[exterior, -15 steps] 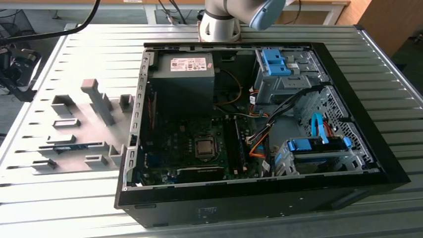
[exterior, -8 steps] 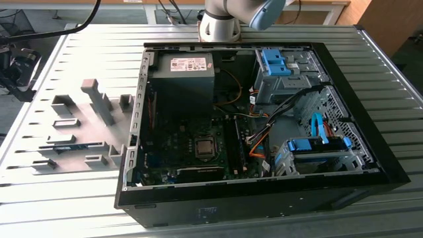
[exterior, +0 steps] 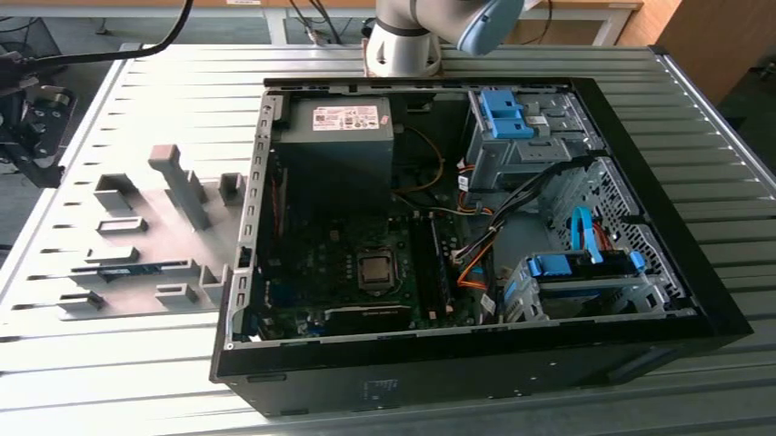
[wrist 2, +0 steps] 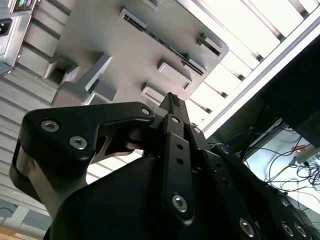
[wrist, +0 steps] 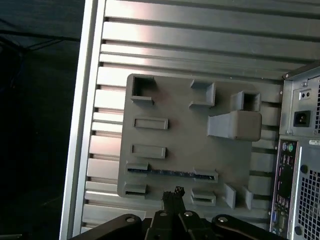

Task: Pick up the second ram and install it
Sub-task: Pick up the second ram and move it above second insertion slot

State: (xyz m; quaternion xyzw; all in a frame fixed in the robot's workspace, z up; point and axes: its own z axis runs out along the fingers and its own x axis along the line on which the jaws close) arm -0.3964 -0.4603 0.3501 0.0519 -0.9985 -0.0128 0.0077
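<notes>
First wrist view: one ram (wrist: 172, 173) in holder (wrist: 185, 125).

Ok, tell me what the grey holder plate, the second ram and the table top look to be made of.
The grey holder plate: probably matte plastic, possibly printed; uniform dull grey, blocky moulded pockets. The second ram: seemingly circuit board, a thin dark blue-green strip seated in its slot; chips too small to tell. The table top: likely bare aluminium, brushed; pale slats with soft glare.

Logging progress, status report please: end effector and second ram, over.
End effector shut, empty, over grey holder. Second ram lying in holder slot. Nothing between them.
</notes>
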